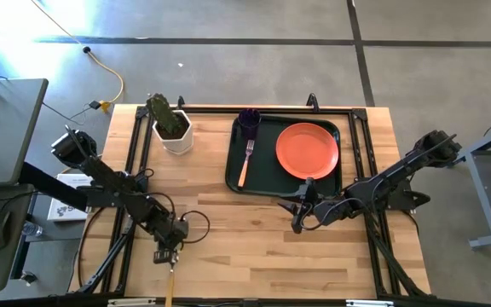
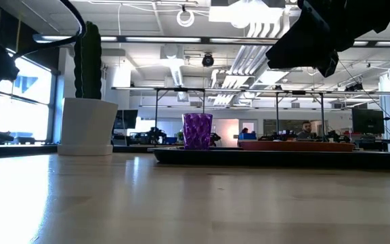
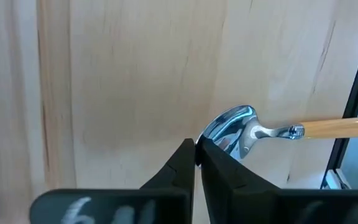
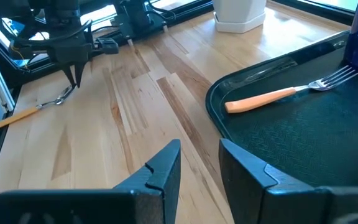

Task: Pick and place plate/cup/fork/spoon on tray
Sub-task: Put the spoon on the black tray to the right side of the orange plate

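The spoon (image 3: 272, 130) lies flat on the table by its near edge, at the left, also seen in the high view (image 1: 170, 283). My left gripper (image 3: 197, 148) points down with its fingers shut, its tips right at the rim of the spoon's bowl (image 3: 229, 127). In the right wrist view the left gripper (image 4: 76, 82) is right at the spoon. The green tray (image 1: 262, 183) holds the orange-red plate (image 1: 307, 150), the purple cup (image 1: 248, 119) and the fork (image 1: 245, 162). My right gripper (image 4: 197, 158) is open and empty, over the table near the tray's near edge.
A white pot with a green cactus (image 1: 173, 128) stands left of the tray at the far side. Bare wood lies between the two grippers. The table's black frame rails (image 1: 135, 149) run along its sides. People sit far off in the room behind the table.
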### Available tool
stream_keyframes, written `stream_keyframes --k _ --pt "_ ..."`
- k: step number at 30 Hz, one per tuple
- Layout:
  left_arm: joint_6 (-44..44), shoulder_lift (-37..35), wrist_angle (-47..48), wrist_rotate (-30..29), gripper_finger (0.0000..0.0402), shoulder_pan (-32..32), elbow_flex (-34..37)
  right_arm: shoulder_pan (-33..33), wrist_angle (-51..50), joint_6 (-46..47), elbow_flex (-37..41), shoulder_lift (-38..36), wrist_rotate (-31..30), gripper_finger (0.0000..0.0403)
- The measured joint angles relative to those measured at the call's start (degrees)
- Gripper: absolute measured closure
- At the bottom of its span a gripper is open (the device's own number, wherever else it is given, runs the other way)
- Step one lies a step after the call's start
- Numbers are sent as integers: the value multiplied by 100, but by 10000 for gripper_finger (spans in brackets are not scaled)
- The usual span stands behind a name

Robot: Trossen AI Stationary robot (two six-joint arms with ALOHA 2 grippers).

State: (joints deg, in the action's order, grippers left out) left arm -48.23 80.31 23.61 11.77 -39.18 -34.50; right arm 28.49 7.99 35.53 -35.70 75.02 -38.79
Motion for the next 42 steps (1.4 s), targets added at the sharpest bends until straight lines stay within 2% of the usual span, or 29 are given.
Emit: stream_keyframes --k 7,13,20,24,26,30,33,42 --pt "589 -22 -604 -36 398 465 2 0 0 -50 0 0 0 301" --pt "801 -360 -896 -221 399 1123 2 4 -43 -105 0 0 0 301" --pt "1473 -1046 -1241 -1603 400 1767 4 4 -127 68 2 0 -124 301" --pt "1695 -1219 -1705 -2347 400 2008 4 -13 169 147 2 142 -122 301" --pt "1798 -1213 -1991 -2493 400 2114 4 -56 515 31 4 367 101 301" --pt "1956 -1154 -2561 -2610 400 2246 2 -296 1467 -296 7 942 979 301" --pt "2069 -1144 -2696 -2653 401 2311 -2 -541 1927 -527 3 1200 1366 301" --pt "2652 -803 -2667 -2762 401 2418 -300 -1211 2026 -1193 -499 1288 2454 301"
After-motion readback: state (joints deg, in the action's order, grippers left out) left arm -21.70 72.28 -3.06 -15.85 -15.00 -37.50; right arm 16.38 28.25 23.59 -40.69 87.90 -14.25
